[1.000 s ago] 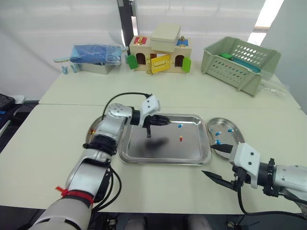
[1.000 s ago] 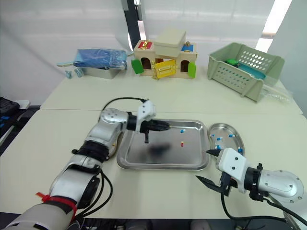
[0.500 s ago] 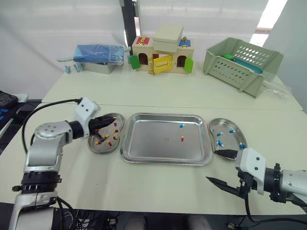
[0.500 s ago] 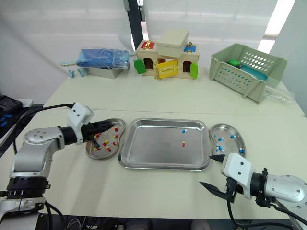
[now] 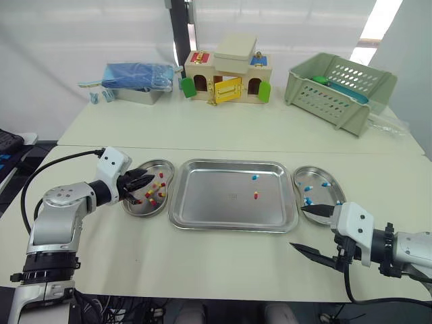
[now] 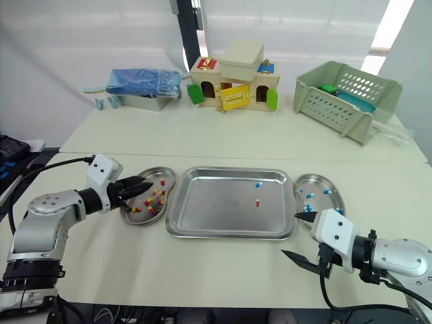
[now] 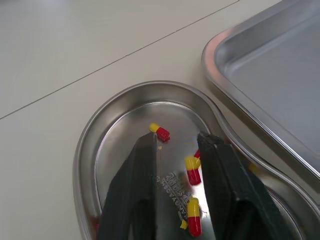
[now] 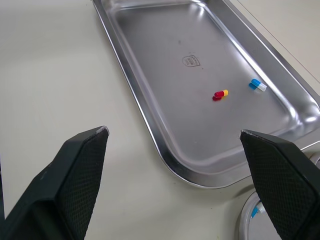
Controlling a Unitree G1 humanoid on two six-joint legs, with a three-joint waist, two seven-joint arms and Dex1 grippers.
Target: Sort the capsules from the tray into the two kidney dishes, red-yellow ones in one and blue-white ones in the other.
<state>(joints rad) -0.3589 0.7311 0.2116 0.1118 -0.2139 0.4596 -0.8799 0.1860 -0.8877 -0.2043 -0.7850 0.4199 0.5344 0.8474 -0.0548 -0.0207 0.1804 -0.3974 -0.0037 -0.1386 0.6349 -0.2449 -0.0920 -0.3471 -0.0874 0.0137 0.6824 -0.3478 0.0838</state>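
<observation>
A pale desk is carrying the tray between the claws, with one red-yellow capsule and one blue-white capsule lying in it. The left claw is hovering released over the left kidney dish. The right claw is gaping empty beside the right kidney dish.

**Both grippers open, arms low and forward**

The left arm was bent at the elbow, its forearm swung inward toward the robot's right, with the white wrist block leading. The left gripper pointed rightward and slightly down, its two black fingers parted by a modest gap. The right arm reached in from the robot's right, its forearm aimed leftward. The right gripper was spread wide, its fingers far apart, one nearer the robot than the other.
</observation>
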